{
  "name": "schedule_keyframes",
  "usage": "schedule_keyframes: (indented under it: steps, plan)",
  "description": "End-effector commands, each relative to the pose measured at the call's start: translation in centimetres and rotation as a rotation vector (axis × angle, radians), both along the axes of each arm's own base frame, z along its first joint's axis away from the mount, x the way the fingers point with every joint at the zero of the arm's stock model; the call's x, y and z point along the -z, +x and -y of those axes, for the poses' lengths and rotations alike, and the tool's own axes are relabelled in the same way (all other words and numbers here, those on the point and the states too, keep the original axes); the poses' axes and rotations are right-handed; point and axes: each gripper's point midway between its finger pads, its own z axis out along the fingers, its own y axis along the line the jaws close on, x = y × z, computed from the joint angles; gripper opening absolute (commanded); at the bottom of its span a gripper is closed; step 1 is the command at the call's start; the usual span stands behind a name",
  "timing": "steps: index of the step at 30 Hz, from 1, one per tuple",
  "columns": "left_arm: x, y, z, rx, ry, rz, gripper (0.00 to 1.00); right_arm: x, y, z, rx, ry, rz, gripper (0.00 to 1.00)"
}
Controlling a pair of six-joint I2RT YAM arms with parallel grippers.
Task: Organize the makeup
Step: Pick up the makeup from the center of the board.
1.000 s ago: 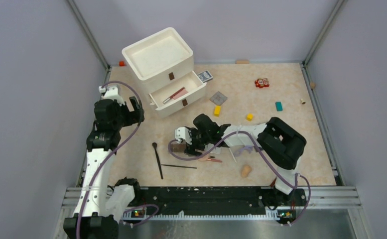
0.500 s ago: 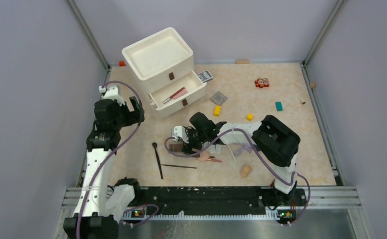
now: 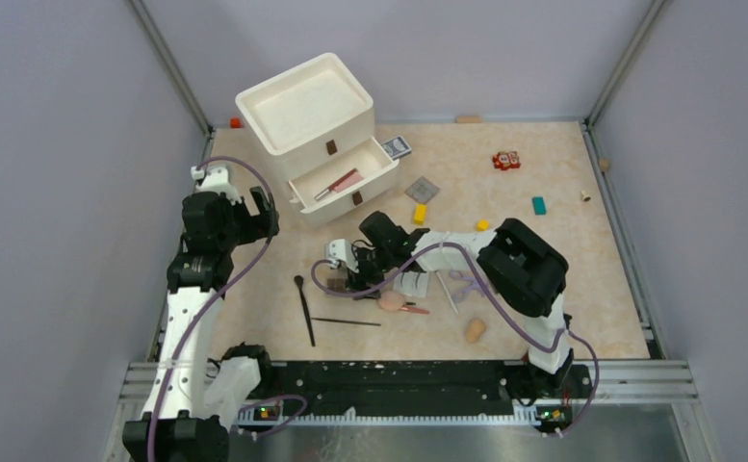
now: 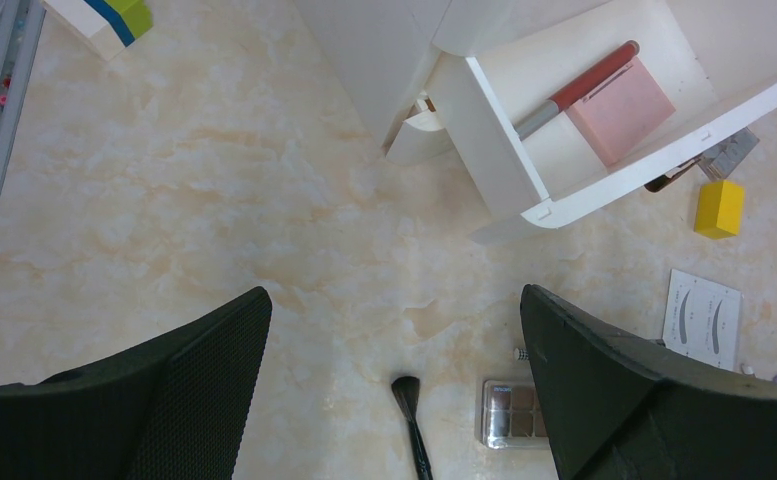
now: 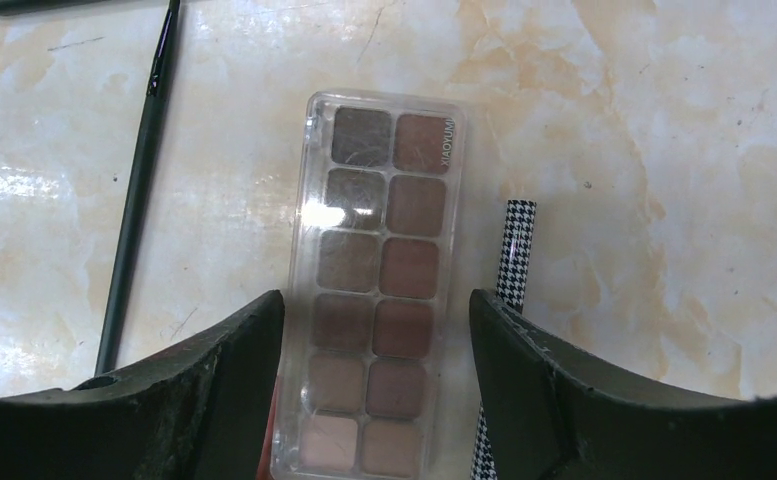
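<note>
A brown eyeshadow palette [image 5: 379, 270] lies flat on the table, and my right gripper [image 5: 376, 310] stands open astride its near half. Its left finger is at the palette's edge. A houndstooth pencil [image 5: 514, 250] lies beside the palette and passes under the right finger. In the top view that gripper [image 3: 344, 272] covers the palette. My left gripper [image 4: 394, 300] hangs open above bare table left of the open drawer [image 3: 374, 183]. The drawer holds a pink compact [image 4: 624, 108] and a red-grey stick [image 4: 574, 90]. Black brushes [image 3: 304, 308] [image 3: 346, 321], a peach puff [image 3: 391, 300], a sponge [image 3: 475, 330], an eyelash card [image 4: 704, 318] and a purple curler [image 3: 466, 286] lie nearby.
The white drawer unit [image 3: 304, 106] stands at the back left. Yellow blocks [image 3: 420, 213] [image 3: 482, 226], a teal block [image 3: 539, 205], red blocks [image 3: 505, 160], a grey square [image 3: 423, 188] and a patterned card box [image 3: 397, 146] are scattered across the back.
My right arm has reached further left and slightly back over the palette, and its jaws have narrowed a little. The left arm has not moved.
</note>
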Motion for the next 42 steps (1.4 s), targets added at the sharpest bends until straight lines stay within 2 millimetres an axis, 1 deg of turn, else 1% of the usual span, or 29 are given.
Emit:
schedule_keyframes:
  steps: [1,3,4,8,11,13,15,21,25,28,31,34,36,37,39,40,42]
  plan:
    - [-1.5,0.7,-0.1,0.008,0.006,0.061,0.99,4.0,-2.0,2.8,0.0,-0.136,-0.119,0.66]
    - [-1.5,0.7,-0.1,0.008,0.006,0.062,0.99,4.1,-2.2,3.0,-0.003,-0.145,-0.124,0.65]
    - [-1.5,0.7,-0.1,0.007,0.007,0.063,0.99,4.2,-2.3,3.1,-0.007,-0.148,-0.126,0.62]
    - [-1.5,0.7,-0.1,0.007,0.006,0.062,0.99,4.2,-2.6,3.4,-0.019,-0.158,-0.128,0.44]
    - [-1.6,0.7,-0.1,0.007,0.005,0.064,0.99,3.6,-2.9,3.3,-0.039,-0.137,-0.124,0.36]
    - [-1.5,0.7,-0.1,0.007,0.004,0.062,0.99,2.7,-3.1,3.0,-0.055,-0.106,-0.115,0.34]
    - [-1.5,0.7,-0.1,0.007,0.004,0.062,0.99,1.0,-3.1,2.4,-0.061,-0.053,-0.088,0.31]
    - [-1.6,0.7,-0.1,0.007,0.004,0.064,0.99,-5.3,-2.7,1.1,-0.085,0.124,0.023,0.28]
    - [-1.6,0.7,-0.2,0.005,0.005,0.064,0.99,-8.7,-2.2,1.0,-0.107,0.181,0.112,0.27]
    - [-1.5,0.7,-0.1,0.006,0.004,0.063,0.99,-11.0,-1.4,1.1,-0.142,0.201,0.217,0.24]
    - [-1.5,0.7,-0.2,0.004,0.004,0.062,0.99,-13.6,0.9,1.5,-0.142,0.196,0.364,0.22]
    - [-1.6,0.7,-0.2,0.005,0.002,0.064,0.99,-15.9,4.6,2.1,-0.099,0.127,0.494,0.22]
    - [-1.6,0.7,-0.2,0.004,0.002,0.064,0.99,-16.9,6.7,2.3,-0.099,0.046,0.549,0.23]
    - [-1.6,0.7,-0.2,0.003,0.002,0.064,0.99,-17.7,7.6,2.1,-0.105,0.017,0.582,0.23]
    - [-1.6,0.7,-0.2,0.003,0.002,0.065,0.99,-18.3,9.4,2.0,-0.115,-0.049,0.633,0.23]
    - [-1.6,0.7,-0.2,0.003,0.002,0.064,0.99,-19.8,10.4,1.7,-0.113,-0.055,0.678,0.23]
    - [-1.6,0.7,-0.3,0.0,0.004,0.065,0.99,-21.1,11.8,1.4,-0.113,-0.076,0.739,0.23]
